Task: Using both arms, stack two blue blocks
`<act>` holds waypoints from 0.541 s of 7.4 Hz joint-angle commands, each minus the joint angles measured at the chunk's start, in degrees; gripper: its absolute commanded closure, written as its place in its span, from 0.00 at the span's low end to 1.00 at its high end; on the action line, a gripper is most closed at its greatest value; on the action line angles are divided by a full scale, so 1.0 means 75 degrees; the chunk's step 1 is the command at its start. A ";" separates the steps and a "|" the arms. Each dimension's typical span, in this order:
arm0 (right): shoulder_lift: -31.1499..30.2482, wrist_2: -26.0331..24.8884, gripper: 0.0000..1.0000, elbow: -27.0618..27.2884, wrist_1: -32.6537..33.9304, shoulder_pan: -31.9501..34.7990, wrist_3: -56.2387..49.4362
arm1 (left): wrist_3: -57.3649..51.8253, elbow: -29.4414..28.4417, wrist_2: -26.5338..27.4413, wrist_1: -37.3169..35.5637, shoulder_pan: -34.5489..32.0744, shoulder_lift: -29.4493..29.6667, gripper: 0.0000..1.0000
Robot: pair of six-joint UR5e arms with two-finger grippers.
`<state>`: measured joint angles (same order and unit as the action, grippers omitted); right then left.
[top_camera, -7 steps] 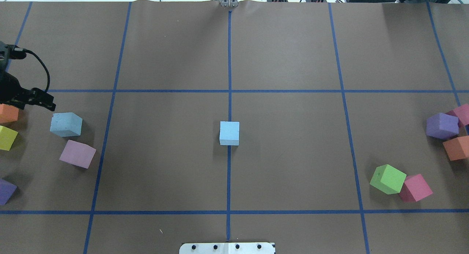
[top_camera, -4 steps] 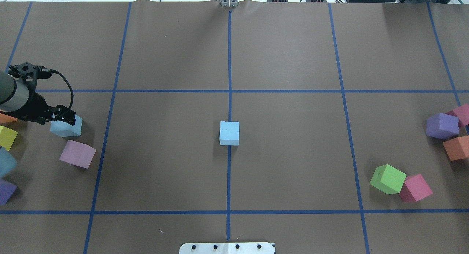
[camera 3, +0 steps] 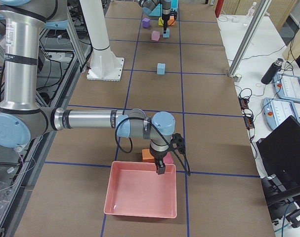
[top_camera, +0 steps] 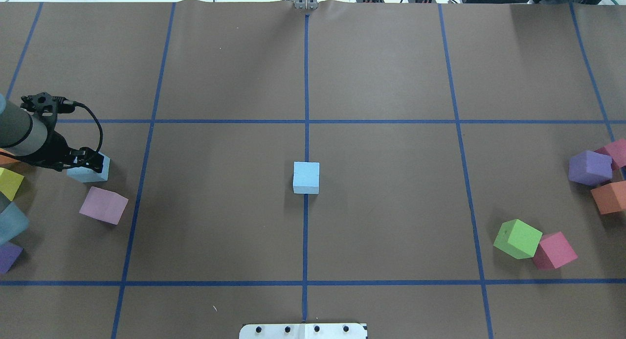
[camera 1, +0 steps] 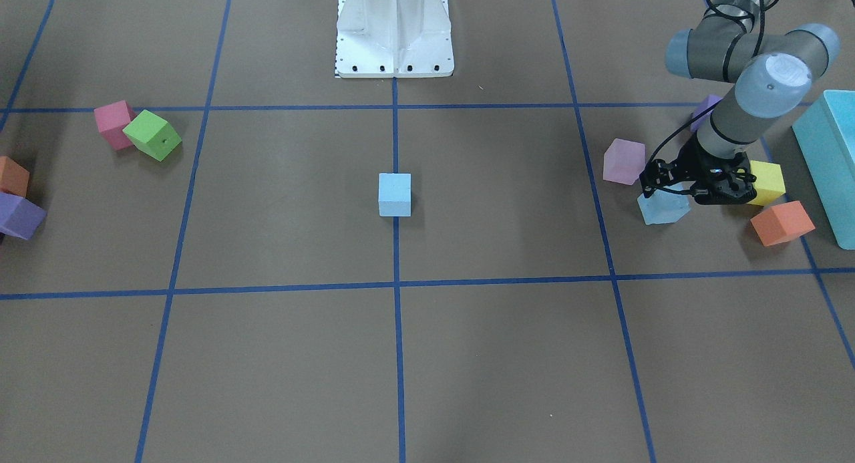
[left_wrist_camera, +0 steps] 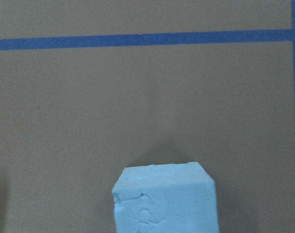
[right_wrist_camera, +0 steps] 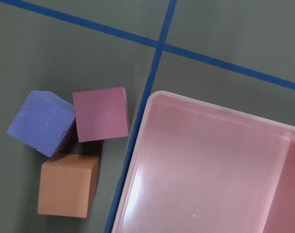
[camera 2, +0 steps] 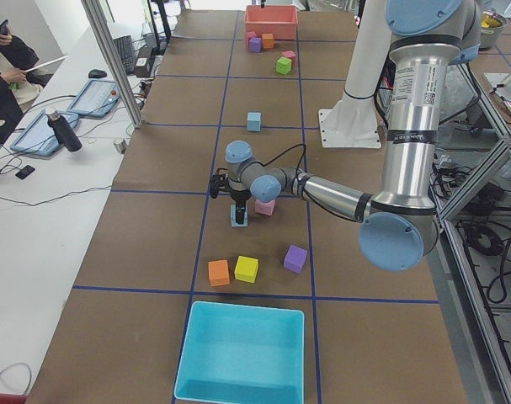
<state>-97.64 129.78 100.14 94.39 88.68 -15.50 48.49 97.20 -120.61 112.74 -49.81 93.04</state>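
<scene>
One pale blue block (top_camera: 306,177) sits at the table's centre on the blue tape line, also seen in the front view (camera 1: 394,194). The other blue block (top_camera: 94,173) lies at the left side, next to a lilac cube (top_camera: 103,205). My left gripper (top_camera: 90,159) hangs directly over this block, fingers pointing down and looking open around its top (camera 1: 668,188). The left wrist view shows the block (left_wrist_camera: 164,201) close at the bottom edge. My right gripper (camera 3: 160,168) shows in the exterior right view and at the top of the left view, over a pink tray's edge; I cannot tell whether it is open.
Yellow (camera 1: 767,182) and orange (camera 1: 781,222) cubes and a large turquoise box (camera 1: 831,162) lie beside the left arm. Green (top_camera: 517,238), pink (top_camera: 555,251), purple (top_camera: 590,168) and orange (top_camera: 610,197) cubes sit at the right. The pink tray (right_wrist_camera: 196,160) lies under the right wrist.
The left arm has swung from beside the orange cube toward the table's middle, and its gripper now stands over the left blue block. Both blocks are unmoved.
</scene>
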 commanded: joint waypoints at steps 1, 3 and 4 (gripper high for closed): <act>-0.0001 -0.0007 0.00 -0.0004 0.0000 0.0000 0.0004 | 0.0039 -0.0571 0.0003 0.0786 0.0008 0.0052 0.07; -0.0001 -0.0007 0.00 0.0008 0.0000 0.0000 0.0004 | 0.0074 -0.0515 0.0003 0.0788 0.0020 0.0052 0.49; -0.0001 -0.0007 0.00 0.0008 -0.0011 0.0000 0.0004 | 0.0074 -0.0491 -0.0009 0.0788 0.0032 0.0052 0.71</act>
<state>-97.65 129.73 100.18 94.38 88.68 -15.47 48.99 93.41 -120.60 118.49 -49.66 93.41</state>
